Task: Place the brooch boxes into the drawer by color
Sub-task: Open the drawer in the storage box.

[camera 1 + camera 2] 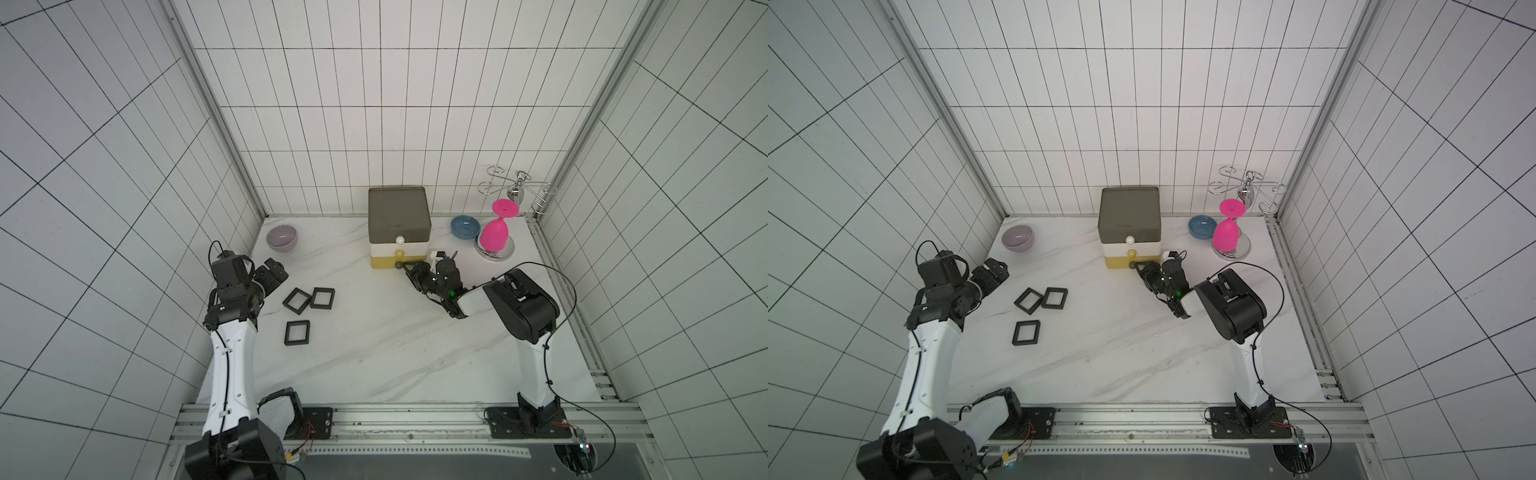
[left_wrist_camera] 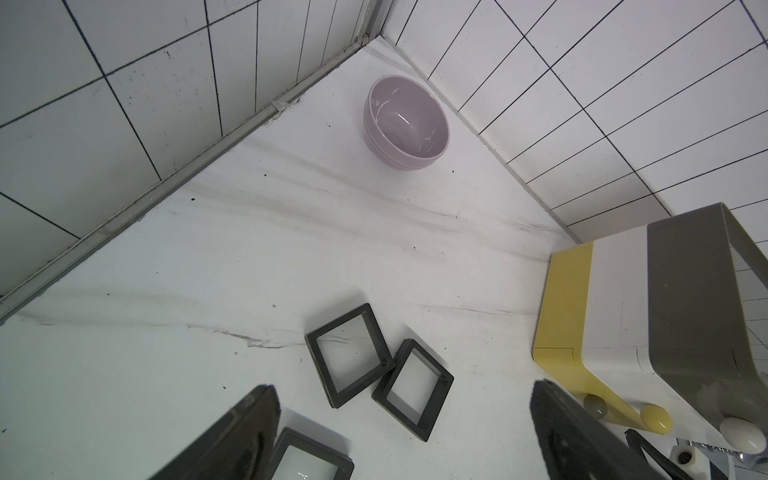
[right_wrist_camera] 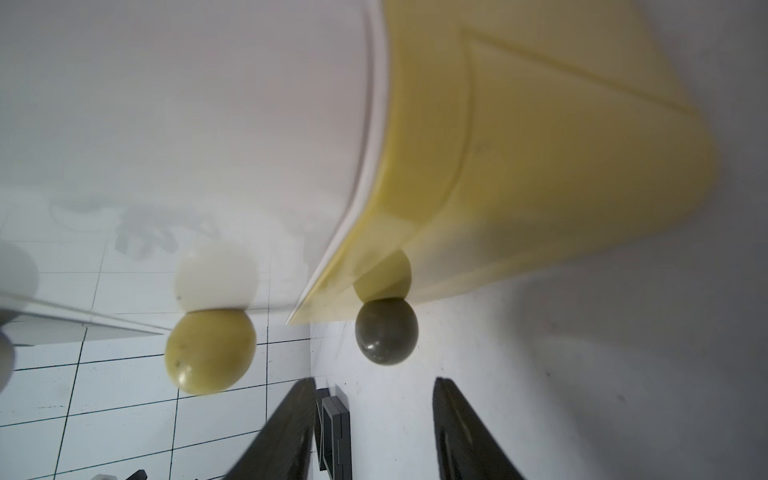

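Overhead, white marble table, drawer, tiled walls

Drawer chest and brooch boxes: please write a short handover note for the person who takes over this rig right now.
Left gripper: open and empty, above the table beside the boxes.
Right gripper: open, tips just short of the grey round knob on the yellow bottom tier; knob not gripped yet.
Small three-tier drawer chest: at the back wall, all tiers look shut.
Three black square brooch boxes with clear centres: flat on the white marble table, two touching at a corner, one apart.
Done: no black box stored; no other boxes in view.
Left: likely pull that tier open, then load the black boxes.
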Controlling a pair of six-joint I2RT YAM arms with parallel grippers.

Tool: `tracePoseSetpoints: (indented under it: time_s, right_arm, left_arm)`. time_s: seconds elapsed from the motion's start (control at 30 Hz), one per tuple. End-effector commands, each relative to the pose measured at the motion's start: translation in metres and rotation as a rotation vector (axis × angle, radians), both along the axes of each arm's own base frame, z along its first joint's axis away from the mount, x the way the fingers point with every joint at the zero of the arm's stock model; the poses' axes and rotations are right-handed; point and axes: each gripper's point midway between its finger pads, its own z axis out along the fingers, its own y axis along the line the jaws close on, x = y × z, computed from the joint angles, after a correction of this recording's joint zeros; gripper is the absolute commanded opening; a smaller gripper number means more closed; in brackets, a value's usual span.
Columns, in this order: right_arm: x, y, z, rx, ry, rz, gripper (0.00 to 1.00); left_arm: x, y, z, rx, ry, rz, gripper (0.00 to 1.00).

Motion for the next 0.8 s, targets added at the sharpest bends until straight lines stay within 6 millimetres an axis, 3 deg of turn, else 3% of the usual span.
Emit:
tracePoseSetpoints:
  time_s: [0.0, 0.2, 0.77]
  right_arm:
    - [0.007, 0.012, 0.003, 0.019, -0.021, -0.001, 0.49]
    - [0.009, 0.020, -0.008, 0.019, -0.010, -0.016, 0.49]
    - [0.020, 0.030, -0.006, 0.054, -0.054, -0.077, 0.48]
  left_arm:
    - [0.003, 0.001, 0.003, 0.008, -0.022, -0.006, 0.98]
    - [0.003, 0.001, 0.003, 0.008, -0.023, -0.008, 0.98]
    - [0.003, 0.000, 0.001, 0.004, -0.018, -0.008, 0.98]
